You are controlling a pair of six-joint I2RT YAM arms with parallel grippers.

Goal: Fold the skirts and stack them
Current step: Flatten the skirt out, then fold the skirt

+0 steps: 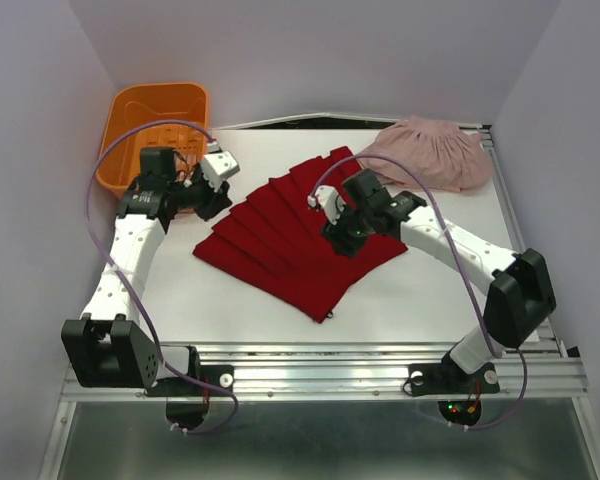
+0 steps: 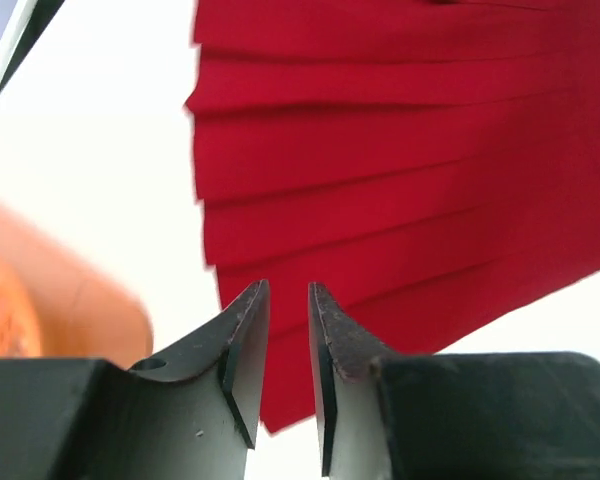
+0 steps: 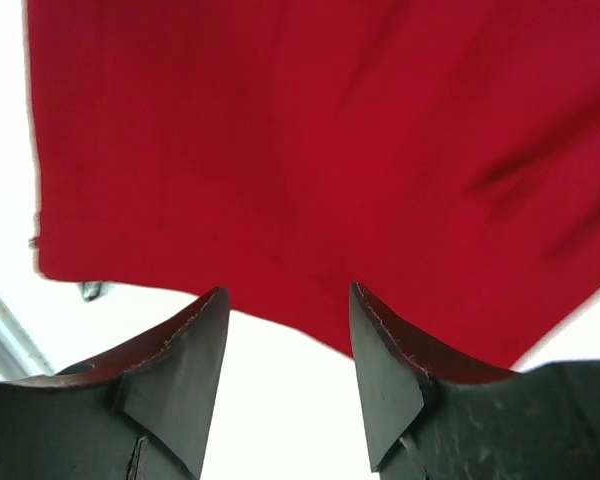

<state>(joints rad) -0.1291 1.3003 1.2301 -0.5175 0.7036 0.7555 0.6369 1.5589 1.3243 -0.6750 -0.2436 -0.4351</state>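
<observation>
Two skirts on the worktop: the red skirt lies spread flat in the middle, the pink skirt bunched far right. My right hand hovers spread at the red edge; my left hand is barely parted and empty. First fold, I judge: pinch an edge next.

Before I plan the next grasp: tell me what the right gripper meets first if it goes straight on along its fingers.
Most likely the red skirt: its edge lies just past the open right gripper in the wrist view. Depth is unclear; tilted down, it might touch the white table first.
</observation>
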